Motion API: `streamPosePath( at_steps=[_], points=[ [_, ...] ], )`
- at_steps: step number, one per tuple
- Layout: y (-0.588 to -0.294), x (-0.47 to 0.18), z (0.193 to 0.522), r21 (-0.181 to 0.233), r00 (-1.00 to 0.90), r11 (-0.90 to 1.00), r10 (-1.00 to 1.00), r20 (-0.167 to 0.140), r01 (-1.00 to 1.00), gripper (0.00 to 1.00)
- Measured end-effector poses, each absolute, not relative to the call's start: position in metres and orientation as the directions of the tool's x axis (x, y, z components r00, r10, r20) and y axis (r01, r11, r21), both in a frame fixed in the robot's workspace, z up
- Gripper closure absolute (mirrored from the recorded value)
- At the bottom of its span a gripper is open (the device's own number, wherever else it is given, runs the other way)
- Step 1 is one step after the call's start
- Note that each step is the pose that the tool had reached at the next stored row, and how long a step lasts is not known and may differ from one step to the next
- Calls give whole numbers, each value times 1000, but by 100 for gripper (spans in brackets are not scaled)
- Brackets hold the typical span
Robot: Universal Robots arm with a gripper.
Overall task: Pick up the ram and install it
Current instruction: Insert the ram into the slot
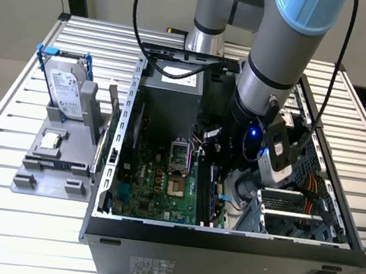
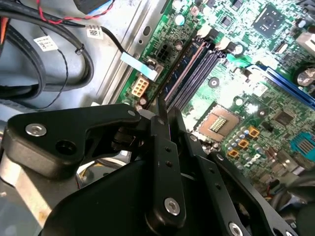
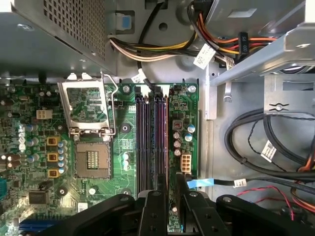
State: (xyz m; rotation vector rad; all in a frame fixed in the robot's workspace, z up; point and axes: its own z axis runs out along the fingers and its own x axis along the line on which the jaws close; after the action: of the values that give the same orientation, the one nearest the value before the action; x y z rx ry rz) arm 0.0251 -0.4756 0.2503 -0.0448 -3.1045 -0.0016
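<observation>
The ram (image 2: 181, 68) is a thin dark stick standing on edge along the outermost memory slot of the green motherboard (image 3: 125, 128), beside the empty purple-black slots (image 3: 147, 137). In the first wrist view the ram (image 3: 167, 142) is seen edge-on as a dark line. My gripper (image 2: 168, 115) is low inside the computer case, and its black fingers (image 3: 160, 196) close narrowly on either side of the ram's near end. In the exterior view the arm's wrist (image 1: 256, 139) reaches down into the case over the slots.
The open case (image 1: 223, 249) has metal walls around the arm. Cable bundles (image 3: 266, 142) and a drive cage (image 1: 294, 211) lie beside the slots. The open processor socket (image 3: 92, 160) sits close by. Outside, a grey holder (image 1: 51, 174) carries a hard drive (image 1: 65, 89) and a square chip (image 1: 50, 139).
</observation>
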Motion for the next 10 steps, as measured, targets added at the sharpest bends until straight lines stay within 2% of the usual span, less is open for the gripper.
streamPosePath(
  at_steps=[8,9,10],
  points=[
    [-476,25,259,1,-999,1000,29,37,29,0],
    [-476,25,259,1,-999,1000,29,37,29,100],
    [-476,25,259,1,-999,1000,29,37,29,100]
  ],
)
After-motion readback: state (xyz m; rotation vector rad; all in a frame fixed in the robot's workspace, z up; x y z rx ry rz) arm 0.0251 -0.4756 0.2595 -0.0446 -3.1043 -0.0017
